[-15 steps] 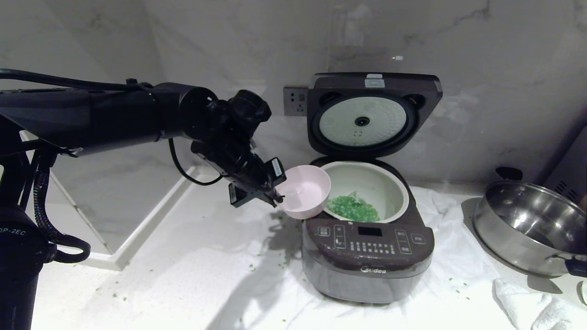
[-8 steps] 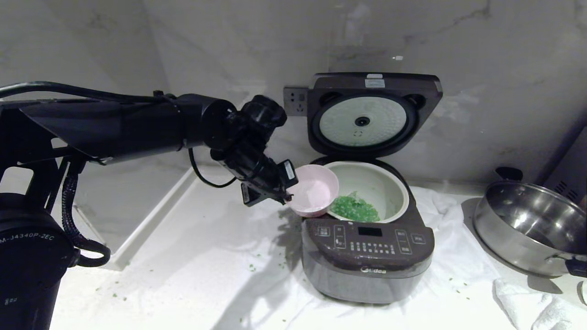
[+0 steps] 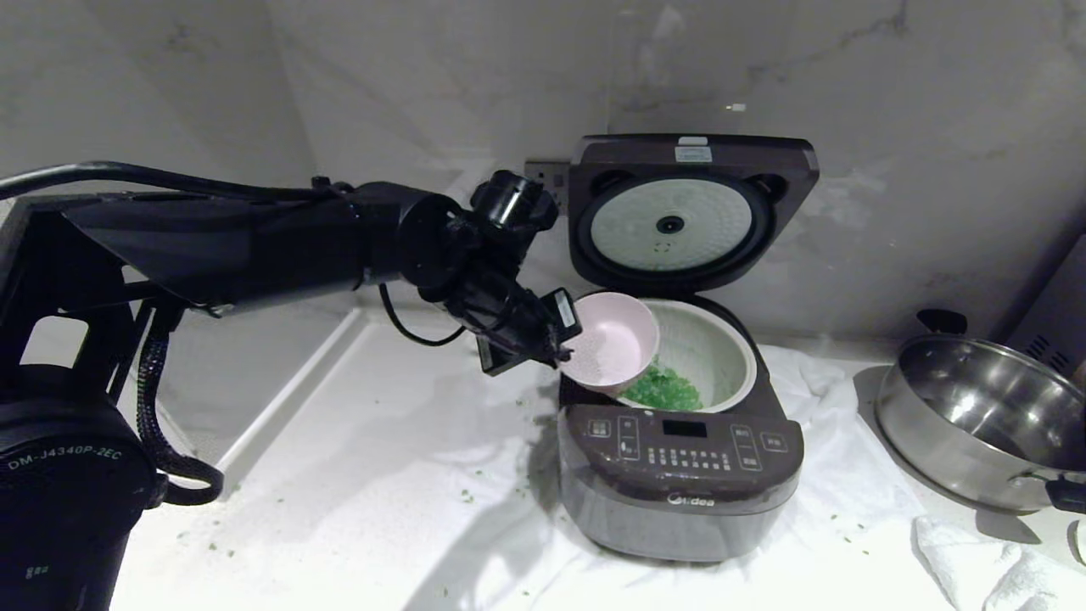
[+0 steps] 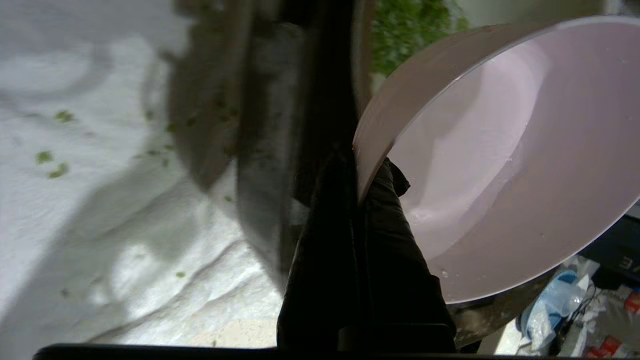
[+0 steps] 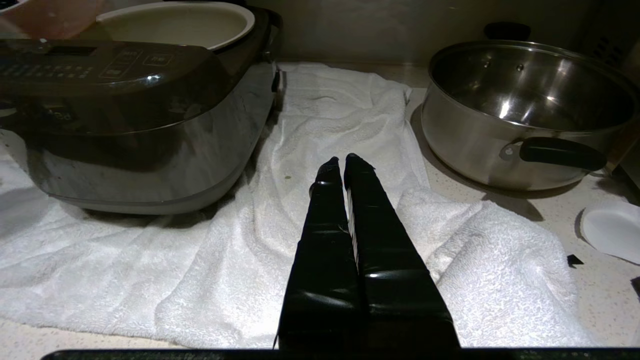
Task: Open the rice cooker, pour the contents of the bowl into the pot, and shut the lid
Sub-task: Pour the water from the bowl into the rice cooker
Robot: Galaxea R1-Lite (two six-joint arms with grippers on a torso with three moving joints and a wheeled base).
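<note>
Steel pan (image 3: 976, 424) right, on counter (image 3: 322, 475); white towel (image 5: 320, 210) spread; wall socket (image 3: 551, 182) behind; green specks scattered.

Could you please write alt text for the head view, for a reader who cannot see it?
The left gripper holds the empty pink bowl tilted over the pot of the open rice cooker, where green bits lie.

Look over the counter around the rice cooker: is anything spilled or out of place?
Yes. Small green bits lie scattered on the white towel and counter left of and in front of the rice cooker, outside the pot where the green pile sits. The left hand holds the emptied bowl tilted over the pot's rim.
</note>
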